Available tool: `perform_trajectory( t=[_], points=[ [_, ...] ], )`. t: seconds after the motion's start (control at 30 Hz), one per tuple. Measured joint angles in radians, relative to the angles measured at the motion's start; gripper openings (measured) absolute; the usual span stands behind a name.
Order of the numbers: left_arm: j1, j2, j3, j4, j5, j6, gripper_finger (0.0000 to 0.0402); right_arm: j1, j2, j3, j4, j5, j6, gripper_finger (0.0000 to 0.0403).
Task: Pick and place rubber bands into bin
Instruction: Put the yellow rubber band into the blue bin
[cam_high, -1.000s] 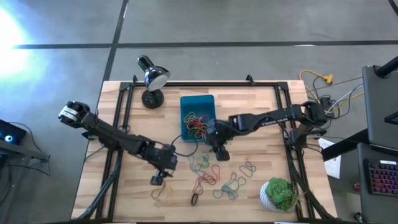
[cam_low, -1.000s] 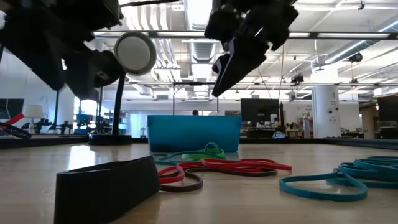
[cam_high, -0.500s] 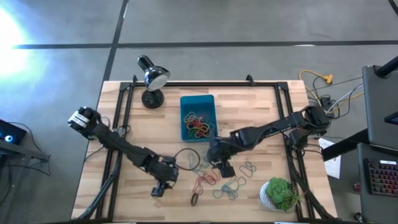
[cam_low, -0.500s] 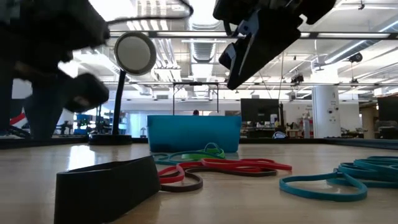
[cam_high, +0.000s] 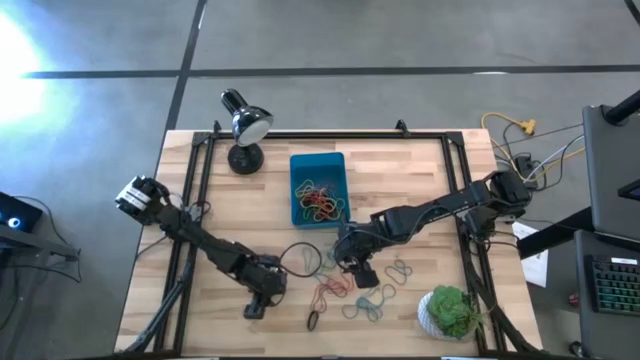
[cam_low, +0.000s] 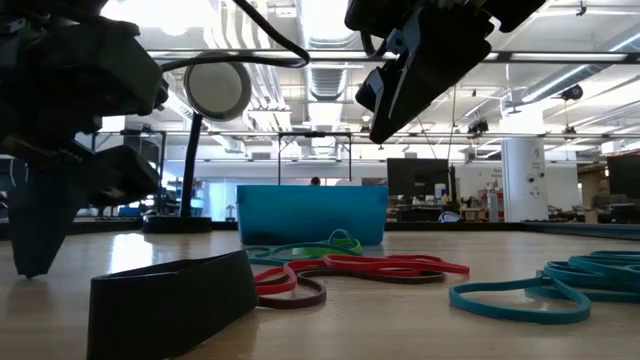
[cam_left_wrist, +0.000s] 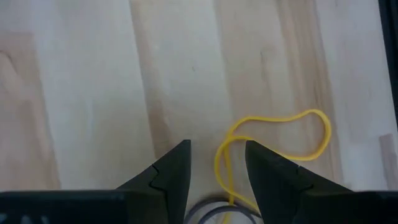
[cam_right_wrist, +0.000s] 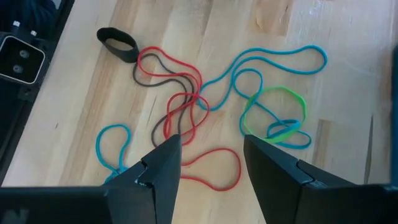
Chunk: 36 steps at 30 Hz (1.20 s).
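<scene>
While both pincers hang over the wooden table (cam_high: 420, 175), neither holds a rubber band.

Left gripper (cam_left_wrist: 216, 163) is low at the near-left, fingers apart, a yellow band (cam_left_wrist: 273, 140) lying between them on the wood, not pinched. Right gripper (cam_right_wrist: 211, 158) hovers with jaws spread above the loose rubber bands (cam_right_wrist: 205, 106), red, blue, green and brown, touching none. Farther back, the teal bin (cam_high: 316, 163) already contains several bands, beside the black lamp (cam_high: 243, 125).
</scene>
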Motion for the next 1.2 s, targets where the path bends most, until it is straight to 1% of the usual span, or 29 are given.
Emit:
perform_trajectory(
  t=[0.23, 0.47, 0.83, 0.93, 1.2],
  points=[
    [-0.026, 0.000, 0.001, -0.004, -0.004, 0.000, 0.0138, 0.000, 0.000, -0.002, 0.002, 0.000, 0.004, 0.0169],
    [-0.047, 0.000, 0.005, -0.048, -0.067, 0.001, 0.0138, 0.000, 0.000, -0.002, 0.014, 0.000, 0.000, 0.0169],
    [-0.055, -0.001, 0.002, -0.056, -0.143, 0.037, 0.0135, 0.000, 0.000, -0.002, 0.017, 0.000, -0.001, 0.0169],
    [-0.057, 0.000, 0.001, -0.056, -0.149, 0.037, 0.0115, 0.000, 0.000, -0.002, 0.017, 0.000, 0.000, 0.0169],
    [-0.074, 0.001, -0.001, -0.049, -0.133, 0.035, 0.0031, 0.000, 0.000, -0.002, 0.016, 0.000, 0.002, 0.0169]
  ],
)
